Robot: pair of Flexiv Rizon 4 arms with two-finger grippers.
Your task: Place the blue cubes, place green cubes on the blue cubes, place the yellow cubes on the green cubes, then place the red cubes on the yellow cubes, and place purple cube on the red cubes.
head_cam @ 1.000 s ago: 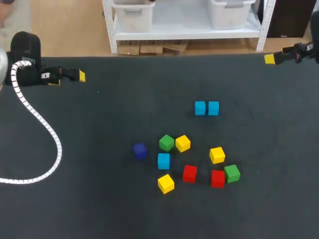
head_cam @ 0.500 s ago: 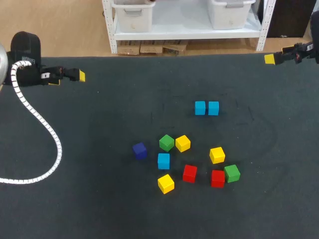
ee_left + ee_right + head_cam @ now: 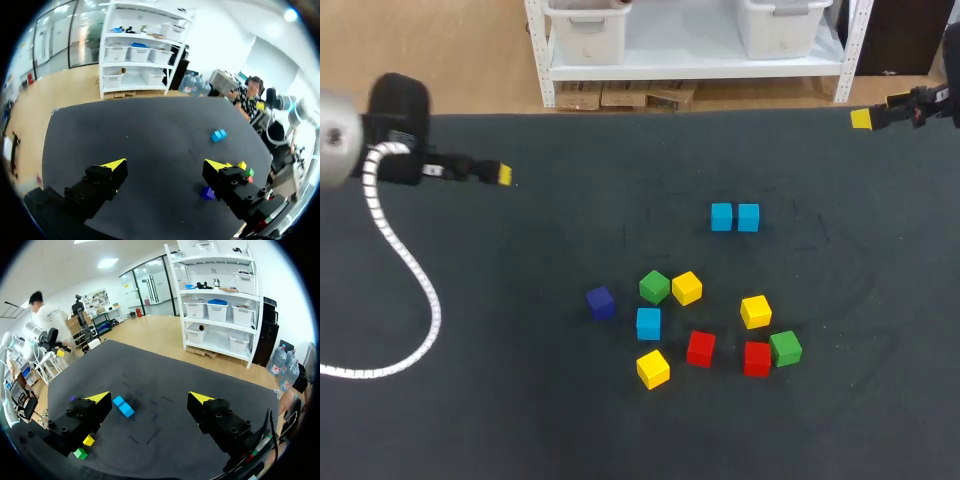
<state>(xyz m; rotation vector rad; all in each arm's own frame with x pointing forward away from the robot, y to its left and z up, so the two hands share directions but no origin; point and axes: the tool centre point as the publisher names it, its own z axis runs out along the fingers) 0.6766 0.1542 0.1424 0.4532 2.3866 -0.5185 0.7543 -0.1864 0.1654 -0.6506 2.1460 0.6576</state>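
No text, label, number or sign can be read in any of the views.
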